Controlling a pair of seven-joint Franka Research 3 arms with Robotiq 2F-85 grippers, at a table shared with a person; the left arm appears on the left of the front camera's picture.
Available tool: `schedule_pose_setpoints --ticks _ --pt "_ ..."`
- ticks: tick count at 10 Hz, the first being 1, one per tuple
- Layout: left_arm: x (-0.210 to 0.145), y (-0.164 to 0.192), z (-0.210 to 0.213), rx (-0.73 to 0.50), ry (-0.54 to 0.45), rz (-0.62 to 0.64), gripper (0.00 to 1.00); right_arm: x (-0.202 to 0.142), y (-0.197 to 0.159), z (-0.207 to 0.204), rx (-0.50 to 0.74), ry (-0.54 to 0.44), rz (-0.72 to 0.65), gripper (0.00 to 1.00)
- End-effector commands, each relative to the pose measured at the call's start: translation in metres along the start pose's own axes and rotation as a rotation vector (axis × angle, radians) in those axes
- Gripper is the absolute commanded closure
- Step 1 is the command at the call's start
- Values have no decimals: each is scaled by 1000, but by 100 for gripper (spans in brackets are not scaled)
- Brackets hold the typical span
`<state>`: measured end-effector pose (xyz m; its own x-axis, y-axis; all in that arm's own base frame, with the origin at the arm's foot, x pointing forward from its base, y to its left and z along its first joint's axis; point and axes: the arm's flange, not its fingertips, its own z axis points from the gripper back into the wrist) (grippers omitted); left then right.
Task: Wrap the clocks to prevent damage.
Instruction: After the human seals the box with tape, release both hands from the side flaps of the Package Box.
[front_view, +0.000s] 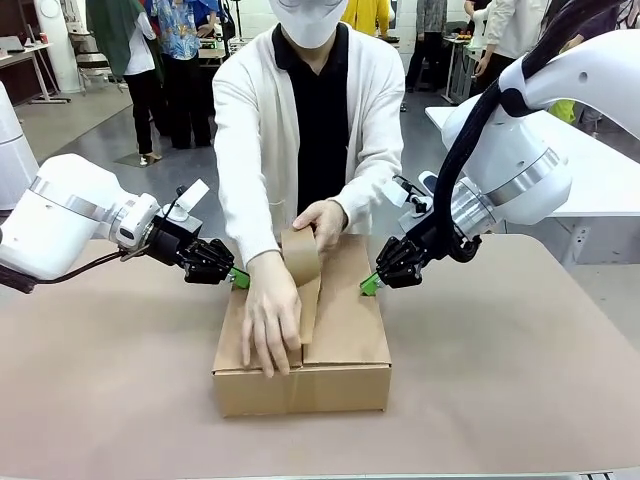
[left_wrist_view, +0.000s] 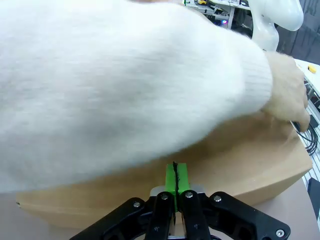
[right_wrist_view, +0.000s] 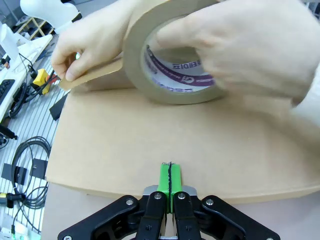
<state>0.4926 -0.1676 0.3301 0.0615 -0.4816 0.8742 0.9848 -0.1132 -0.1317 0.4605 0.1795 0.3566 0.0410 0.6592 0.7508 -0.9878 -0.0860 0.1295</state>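
Note:
A closed cardboard box (front_view: 345, 330) lies mid-table; the clocks are hidden from view. A person's hand (front_view: 325, 218) holds a roll of brown tape (front_view: 300, 255) on the lid. The person's other hand (front_view: 270, 325) presses a tape strip along the seam toward the near edge. My left gripper (front_view: 238, 279) is shut, its green pads against the box's left far edge (left_wrist_view: 240, 160), and a white sleeve (left_wrist_view: 125, 85) passes above it. My right gripper (front_view: 369, 285) is shut too, tips touching the box's right edge (right_wrist_view: 150, 135), with the tape roll (right_wrist_view: 150, 75) just beyond.
The brown table (front_view: 520, 380) has free room on both sides of the box and in front of it. A white table (front_view: 600, 170) stands at the back right. Cables (right_wrist_view: 20, 150) lie beside the table, and people stand far behind.

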Motion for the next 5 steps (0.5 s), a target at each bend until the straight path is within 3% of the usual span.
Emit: schedule_pose_setpoints --ticks 1,5 --pt "-4 1 -1 -1 4 -3 100 -2 1 -4 -4 -4 -12 99" --pt "-4 1 -1 -1 4 -3 100 -2 1 -4 -4 -4 -12 99"
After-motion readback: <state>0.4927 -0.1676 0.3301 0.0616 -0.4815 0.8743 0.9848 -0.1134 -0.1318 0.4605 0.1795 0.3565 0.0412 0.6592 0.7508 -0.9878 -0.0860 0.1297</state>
